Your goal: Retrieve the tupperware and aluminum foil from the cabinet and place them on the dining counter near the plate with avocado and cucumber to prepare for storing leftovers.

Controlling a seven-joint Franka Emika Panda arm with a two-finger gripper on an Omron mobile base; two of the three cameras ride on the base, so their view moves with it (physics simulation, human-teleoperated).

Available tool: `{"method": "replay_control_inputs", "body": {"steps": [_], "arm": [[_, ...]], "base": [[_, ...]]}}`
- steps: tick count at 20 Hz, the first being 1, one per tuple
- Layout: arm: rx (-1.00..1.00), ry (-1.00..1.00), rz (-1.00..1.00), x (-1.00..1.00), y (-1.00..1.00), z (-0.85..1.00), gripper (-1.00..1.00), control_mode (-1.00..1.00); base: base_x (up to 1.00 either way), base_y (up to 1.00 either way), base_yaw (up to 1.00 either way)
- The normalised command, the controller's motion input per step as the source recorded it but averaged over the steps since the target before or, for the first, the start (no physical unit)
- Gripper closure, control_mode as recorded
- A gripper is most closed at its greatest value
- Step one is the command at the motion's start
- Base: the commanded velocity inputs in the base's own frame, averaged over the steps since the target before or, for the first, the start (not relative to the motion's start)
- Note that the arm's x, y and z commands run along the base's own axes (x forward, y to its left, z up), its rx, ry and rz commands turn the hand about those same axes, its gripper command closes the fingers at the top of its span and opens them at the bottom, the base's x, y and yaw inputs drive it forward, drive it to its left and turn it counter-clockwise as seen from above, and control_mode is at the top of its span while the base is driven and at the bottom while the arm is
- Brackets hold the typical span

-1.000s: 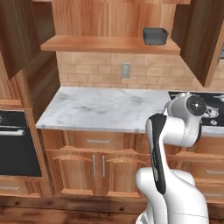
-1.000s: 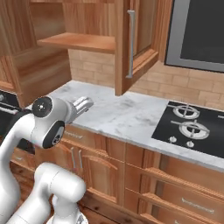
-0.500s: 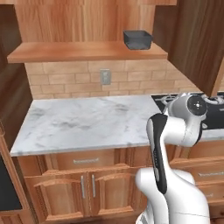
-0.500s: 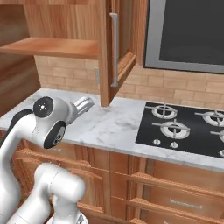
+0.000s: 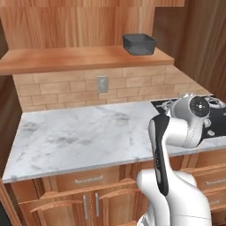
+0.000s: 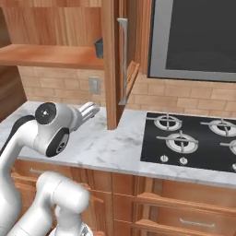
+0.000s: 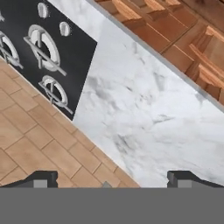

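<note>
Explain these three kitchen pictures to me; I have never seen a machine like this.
The white jointed thing is a robot arm on a driving base. Two pictures come from cameras behind it, left and right. The third looks along its two-finger gripper, which is open and holds nothing; its dark fingertips stand wide apart. Below lies a white veined marble worktop beside a black gas stove. A small dark grey plastic tub sits on the brown wooden cabinet shelf above.
</note>
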Motion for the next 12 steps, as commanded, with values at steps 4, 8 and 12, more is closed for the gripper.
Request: {"method": "replay_control_inputs", "body": {"steps": [4,8,12], "arm": [[0.0,0.0,0.0,0.0,0.0,0.0,-1.0,1.0],[0.0,0.0,0.0,0.0,0.0,0.0,-1.0,1.0],[0.0,0.0,0.0,0.0,0.0,0.0,-1.0,1.0]], "base": [[0.64,0.05,-0.09],[0.62,0.13,-0.02],[0.47,0.14,0.0]]}}
